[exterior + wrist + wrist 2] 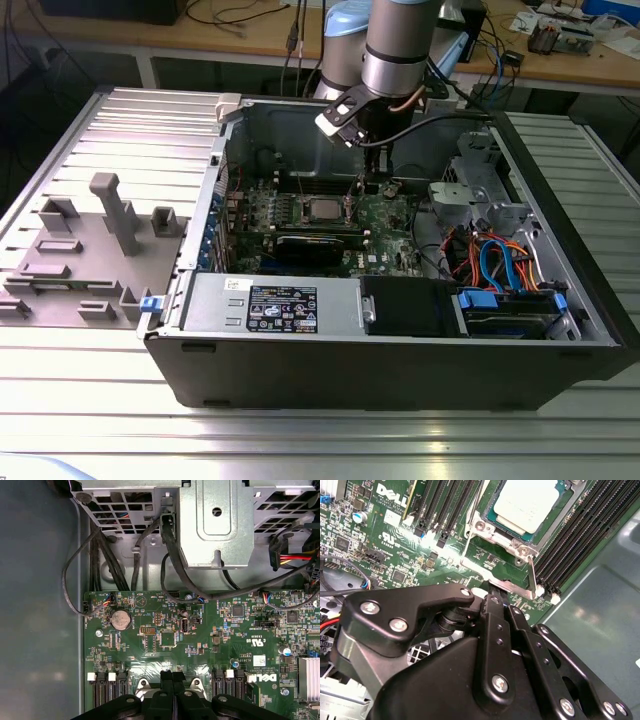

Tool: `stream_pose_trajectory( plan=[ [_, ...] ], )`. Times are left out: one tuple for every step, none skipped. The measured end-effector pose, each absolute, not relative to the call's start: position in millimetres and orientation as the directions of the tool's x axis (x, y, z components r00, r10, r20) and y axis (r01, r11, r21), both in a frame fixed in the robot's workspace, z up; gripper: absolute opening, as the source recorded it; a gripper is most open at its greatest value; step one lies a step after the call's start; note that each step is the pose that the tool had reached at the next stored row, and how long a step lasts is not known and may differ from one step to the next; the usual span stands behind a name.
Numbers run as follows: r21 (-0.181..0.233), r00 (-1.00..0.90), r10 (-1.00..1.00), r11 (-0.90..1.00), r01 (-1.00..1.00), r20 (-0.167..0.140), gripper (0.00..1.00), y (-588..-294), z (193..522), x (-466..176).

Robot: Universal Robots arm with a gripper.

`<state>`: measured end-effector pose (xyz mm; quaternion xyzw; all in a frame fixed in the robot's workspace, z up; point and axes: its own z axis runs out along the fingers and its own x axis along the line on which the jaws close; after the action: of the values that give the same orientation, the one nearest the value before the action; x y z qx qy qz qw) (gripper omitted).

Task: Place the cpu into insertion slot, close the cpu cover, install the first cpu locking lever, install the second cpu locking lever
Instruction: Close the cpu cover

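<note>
Showing pincer [495,592] closed, tips at locking lever [534,577], seemingly to push, not grasp; cpu [525,502] seated beneath cpu cover [479,526].

A long ribbed aluminium table [300,435] fills most of the exterior view, its grooves running across the frame from side to side. A black tower computer case [380,375] lies on its side at the centre and right of the frame, open side up, resting flat on the metal. At the left of the frame, just beside the case, sits a flat grey fixture plate [60,285] with several upright grey blocks and posts. Along the top edge of the frame runs a wooden workbench [250,42] strewn with loose cables [235,15].
</note>
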<state>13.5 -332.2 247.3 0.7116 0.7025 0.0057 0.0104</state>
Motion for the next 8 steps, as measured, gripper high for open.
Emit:
stream_pose_trajectory(
  plan=[
    [0.023,0.013,1.000,-0.013,1.000,-0.007,0.11,-332.2,247.3,13.5],
    [0.023,0.013,1.000,-0.013,1.000,-0.007,0.11,-332.2,247.3,13.5],
    [0.023,0.013,1.000,-0.013,1.000,-0.007,0.11,-332.2,247.3,13.5],
    [0.023,0.013,1.000,-0.013,1.000,-0.007,0.11,-332.2,247.3,13.5],
    [0.023,0.013,1.000,-0.013,1.000,-0.007,0.11,-332.2,247.3,13.5],
    [0.023,0.013,1.000,-0.013,1.000,-0.007,0.11,-332.2,247.3,13.5],
    [0.023,0.013,1.000,-0.013,1.000,-0.007,0.11,-332.2,247.3,13.4],
    [0.023,0.013,1.000,-0.013,1.000,-0.007,0.11,-332.2,247.3,13.0]
  ],
)
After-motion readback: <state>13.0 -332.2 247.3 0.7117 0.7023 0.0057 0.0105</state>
